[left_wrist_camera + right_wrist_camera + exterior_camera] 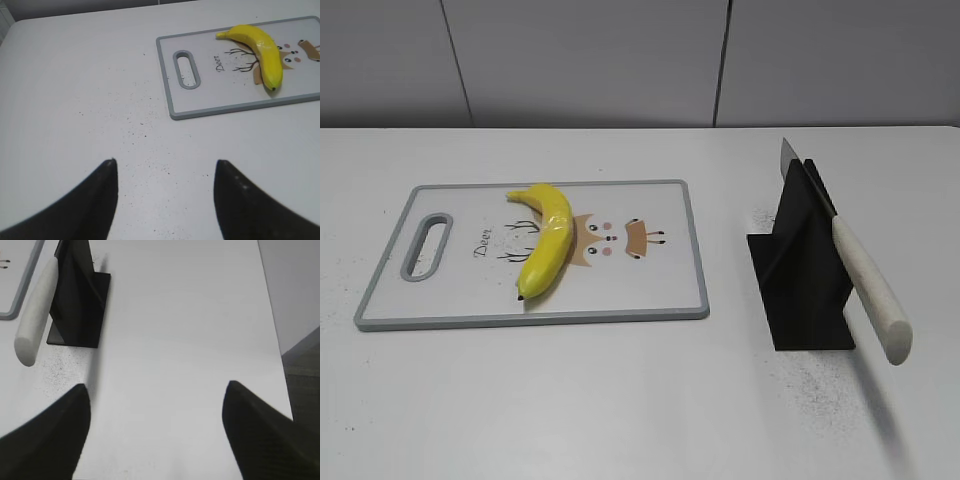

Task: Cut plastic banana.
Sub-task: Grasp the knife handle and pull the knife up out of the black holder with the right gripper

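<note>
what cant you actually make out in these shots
- Knife blade: mostly hidden in the black stand, exterior view.
- Both arms: absent from the exterior view; each wrist view shows only open jaws.
- Cutting board: cut off by the right wrist view's left edge; the plastic banana is out of that view.

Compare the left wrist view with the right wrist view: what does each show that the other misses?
Only the left wrist view shows the glossy yellow plastic banana and the open left gripper. Only the right wrist view shows the white-handled knife in its black stand, plus the open right gripper. Both show the grey-rimmed cutting board and white table.
</note>
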### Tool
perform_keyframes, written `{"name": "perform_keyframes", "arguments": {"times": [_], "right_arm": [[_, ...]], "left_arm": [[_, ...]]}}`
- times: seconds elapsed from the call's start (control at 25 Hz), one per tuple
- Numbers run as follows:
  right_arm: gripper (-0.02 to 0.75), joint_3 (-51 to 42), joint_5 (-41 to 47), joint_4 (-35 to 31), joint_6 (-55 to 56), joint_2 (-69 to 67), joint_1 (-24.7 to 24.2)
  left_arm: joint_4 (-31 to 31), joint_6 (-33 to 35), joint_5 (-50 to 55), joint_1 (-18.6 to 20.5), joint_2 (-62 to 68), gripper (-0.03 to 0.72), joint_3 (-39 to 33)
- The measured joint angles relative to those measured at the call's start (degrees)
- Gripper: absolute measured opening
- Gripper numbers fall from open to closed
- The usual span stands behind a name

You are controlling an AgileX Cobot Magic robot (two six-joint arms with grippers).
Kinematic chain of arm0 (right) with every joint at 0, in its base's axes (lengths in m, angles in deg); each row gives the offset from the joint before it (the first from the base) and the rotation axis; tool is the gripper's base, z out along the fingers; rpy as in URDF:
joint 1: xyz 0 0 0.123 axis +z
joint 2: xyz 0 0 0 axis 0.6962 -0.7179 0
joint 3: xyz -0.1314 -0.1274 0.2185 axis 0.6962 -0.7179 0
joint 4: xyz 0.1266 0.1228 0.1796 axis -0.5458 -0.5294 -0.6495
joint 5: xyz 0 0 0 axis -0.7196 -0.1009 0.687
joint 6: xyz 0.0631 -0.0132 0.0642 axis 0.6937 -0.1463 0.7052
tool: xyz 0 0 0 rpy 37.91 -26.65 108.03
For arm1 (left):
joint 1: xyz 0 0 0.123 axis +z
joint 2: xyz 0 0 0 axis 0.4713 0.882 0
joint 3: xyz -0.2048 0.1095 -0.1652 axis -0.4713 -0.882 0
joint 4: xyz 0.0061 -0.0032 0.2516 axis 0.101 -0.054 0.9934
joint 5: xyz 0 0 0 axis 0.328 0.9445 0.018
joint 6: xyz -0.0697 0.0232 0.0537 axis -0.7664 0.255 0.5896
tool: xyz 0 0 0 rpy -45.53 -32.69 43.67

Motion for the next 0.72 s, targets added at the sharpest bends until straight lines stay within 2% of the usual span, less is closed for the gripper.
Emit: {"name": "perform_keyframes", "arguments": {"times": [0.48, 0.6, 0.72], "right_arm": [[0.586, 11.14, -0.21, -3.11, 0.0, -29.37, 0.0], [0.584, 14.94, -0.16, -5.92, 0.0, -36.27, 0.0], [0.583, 18.6, 0.2, -11.84, 0.0, -43.12, 0.59]], "left_arm": [[0.0, 0.0, 0.0, 0.0, 0.0, 0.561, 0.0], [0.0, 0.0, 0.0, 0.0, 0.0, 0.557, 0.0], [0.0, 0.0, 0.0, 0.0, 0.0, 0.555, 0.0]]}}
